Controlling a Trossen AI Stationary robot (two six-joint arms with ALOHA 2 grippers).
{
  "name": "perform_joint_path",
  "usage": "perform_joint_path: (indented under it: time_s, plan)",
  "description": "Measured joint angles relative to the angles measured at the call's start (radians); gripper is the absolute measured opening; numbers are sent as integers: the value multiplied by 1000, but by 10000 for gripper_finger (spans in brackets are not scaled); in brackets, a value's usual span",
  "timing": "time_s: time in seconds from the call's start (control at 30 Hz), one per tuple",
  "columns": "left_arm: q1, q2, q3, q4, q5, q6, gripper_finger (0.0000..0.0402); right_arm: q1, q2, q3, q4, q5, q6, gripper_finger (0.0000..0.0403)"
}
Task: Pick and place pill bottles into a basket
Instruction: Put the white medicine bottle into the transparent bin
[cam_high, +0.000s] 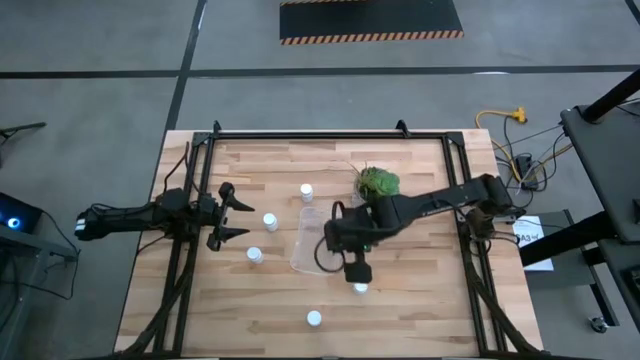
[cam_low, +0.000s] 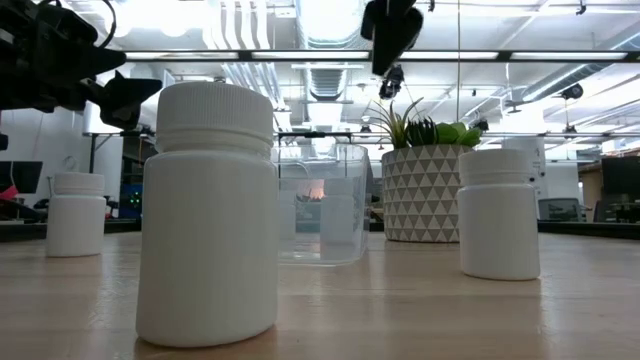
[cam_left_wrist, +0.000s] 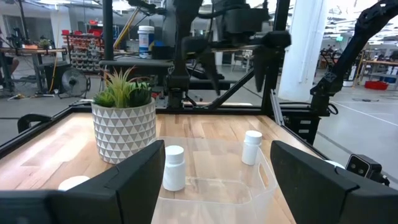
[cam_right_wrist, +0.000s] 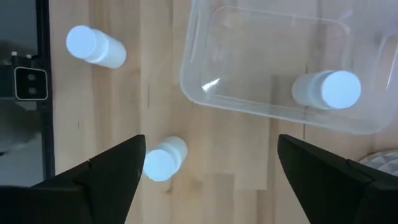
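The clear basket stands mid-table and also shows in the right wrist view. One white pill bottle stands upright inside it, hidden under my right arm in the high view. My right gripper hangs open above the basket, fingers pointing down, holding nothing. Several more bottles stand on the table: one past the basket's far end, two to its left, and two nearer the front. My left gripper is open and empty, raised left of the basket.
A grey patterned pot with a green succulent stands just right of the basket's far end, close under my right arm. A black frame runs along the table's far, left and right sides.
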Motion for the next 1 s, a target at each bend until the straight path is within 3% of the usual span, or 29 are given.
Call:
perform_joint_path:
  time_s: [0.5, 1.0]
  plan:
    - [0, -1, 0, 0, 0, 0, 274, 155, 1, -64, 13, 22, 124, 348]
    - [0, 0, 0, 0, 0, 0, 274, 170, 2, -229, 167, 22, 165, 349]
